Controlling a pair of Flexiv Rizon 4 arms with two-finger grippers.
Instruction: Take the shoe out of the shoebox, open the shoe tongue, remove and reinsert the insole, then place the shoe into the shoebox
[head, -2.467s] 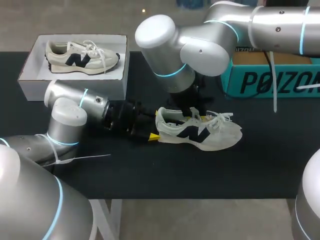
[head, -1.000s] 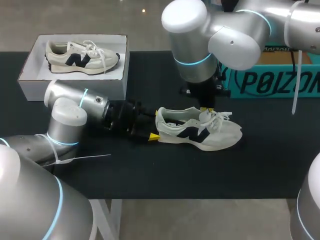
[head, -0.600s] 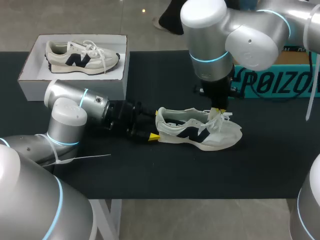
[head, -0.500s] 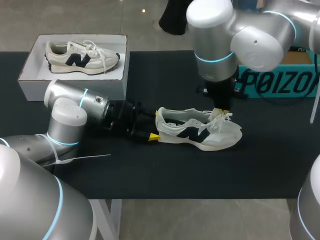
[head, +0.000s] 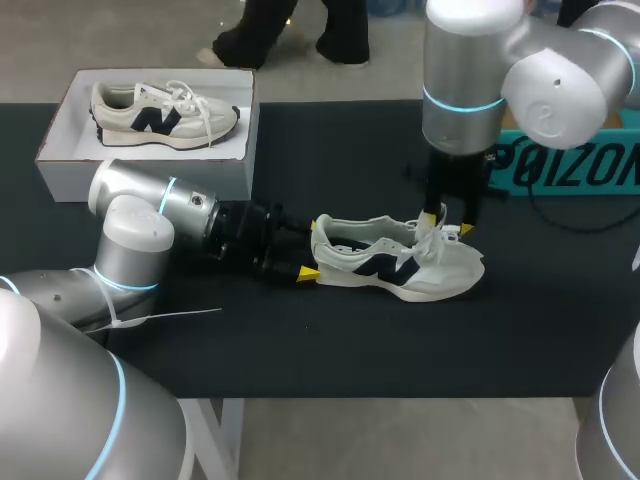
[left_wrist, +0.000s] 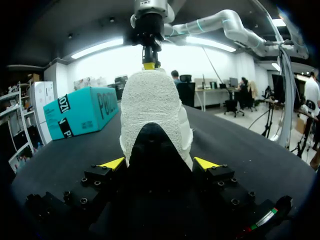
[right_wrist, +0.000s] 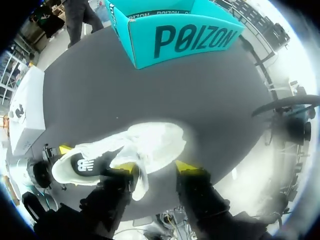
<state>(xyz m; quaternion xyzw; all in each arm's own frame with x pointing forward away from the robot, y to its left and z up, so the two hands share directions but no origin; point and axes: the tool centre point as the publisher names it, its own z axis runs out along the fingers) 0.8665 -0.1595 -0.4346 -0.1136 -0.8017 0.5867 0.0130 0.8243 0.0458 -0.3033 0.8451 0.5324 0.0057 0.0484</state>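
Left end effector (left_wrist: 159, 163) grips shoe (left_wrist: 150, 100) heel, right arm (head: 465, 90) vertical above.

A matte black table (head: 330, 340) carries a teal cardboard box (head: 590, 165) near its far right edge

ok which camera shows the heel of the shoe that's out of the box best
The left wrist view: the heel of the white and navy sneaker faces it square on, between the tips of the left gripper. The head view shows the heel side on, beside that gripper; the right wrist view shows it from above, small.
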